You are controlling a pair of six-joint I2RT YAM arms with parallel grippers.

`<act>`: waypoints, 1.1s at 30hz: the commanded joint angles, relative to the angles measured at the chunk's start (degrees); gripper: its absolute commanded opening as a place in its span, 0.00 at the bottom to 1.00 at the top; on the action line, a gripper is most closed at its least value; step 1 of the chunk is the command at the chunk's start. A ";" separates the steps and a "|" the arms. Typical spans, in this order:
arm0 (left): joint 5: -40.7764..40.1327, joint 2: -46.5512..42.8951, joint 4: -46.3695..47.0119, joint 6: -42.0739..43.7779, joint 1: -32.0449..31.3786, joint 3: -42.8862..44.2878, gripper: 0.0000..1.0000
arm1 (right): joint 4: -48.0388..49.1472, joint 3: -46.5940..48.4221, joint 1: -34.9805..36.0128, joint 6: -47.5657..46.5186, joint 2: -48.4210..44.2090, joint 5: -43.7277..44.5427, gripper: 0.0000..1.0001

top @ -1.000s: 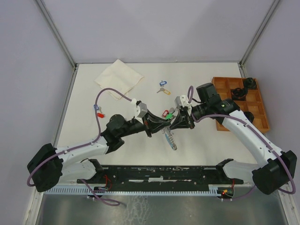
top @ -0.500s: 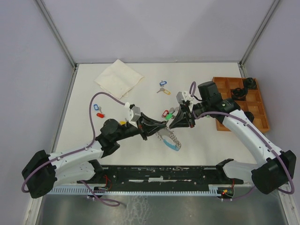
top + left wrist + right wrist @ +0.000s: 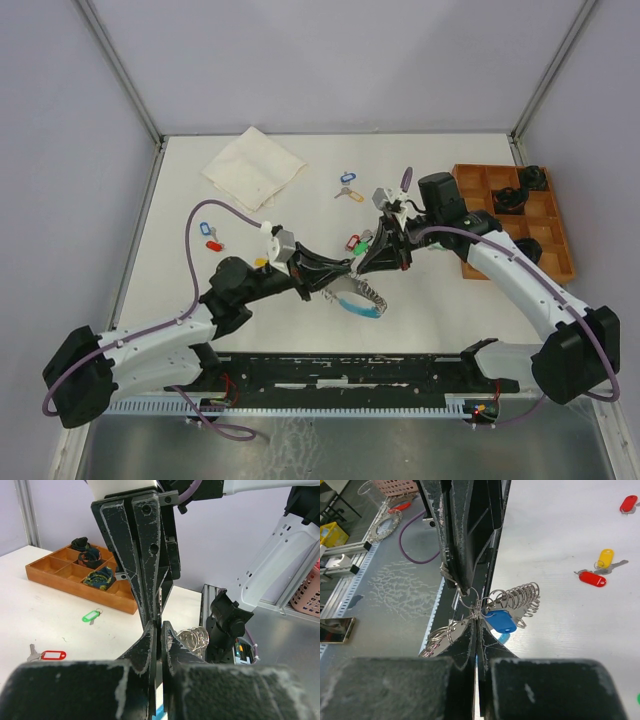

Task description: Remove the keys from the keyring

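The keyring (image 3: 362,297), a coil of silvery rings with a light-blue band, hangs between my two grippers above the table's middle. My left gripper (image 3: 338,273) is shut on a wire ring of it from the left. My right gripper (image 3: 370,268) is shut on the rings from the right, tip to tip with the left. In the right wrist view the coil (image 3: 517,600) and a blue-tagged key (image 3: 500,621) hang just past the right gripper (image 3: 476,620). The left wrist view shows the left gripper (image 3: 161,628) shut, with the coil (image 3: 194,634) beside it. What exactly sits between the pads is hidden.
Loose tagged keys lie on the table: blue (image 3: 347,176), gold (image 3: 349,193), green (image 3: 363,238), red (image 3: 351,243), and a blue (image 3: 207,229) and a red (image 3: 213,243) at the left. A folded cloth (image 3: 253,165) lies at the back left. A wooden tray (image 3: 556,249) stands at the right.
The left arm has drawn back toward the near left. The keyring has swung so that its light-blue band shows below. The right gripper has hardly shifted. Both stayed shut.
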 commanded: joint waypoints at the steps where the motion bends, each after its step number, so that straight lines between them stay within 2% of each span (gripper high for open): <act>1: 1.19 -2.62 3.39 2.33 -0.04 0.08 0.03 | 5.52 -0.26 -0.74 4.74 1.23 -2.84 0.01; 19: 1.15 -3.69 2.59 2.79 0.02 -0.86 0.03 | 13.63 -1.54 -1.20 16.37 1.69 -1.54 0.01; 23: 0.46 -3.78 2.66 2.81 0.10 -0.60 0.03 | 13.95 -1.84 -1.21 16.36 1.08 -1.05 0.01; 27: 0.33 -3.78 2.40 2.85 0.14 -0.62 0.03 | 9.68 -1.14 -1.08 11.07 0.23 -1.31 0.02; 30: 0.18 -3.74 2.50 2.67 0.24 -0.79 0.03 | 0.36 0.89 -0.78 2.39 -0.21 -1.51 0.10; 33: 0.11 -3.54 2.60 2.43 0.20 -0.75 0.03 | -3.92 1.80 -0.57 -2.70 -0.41 -1.30 0.17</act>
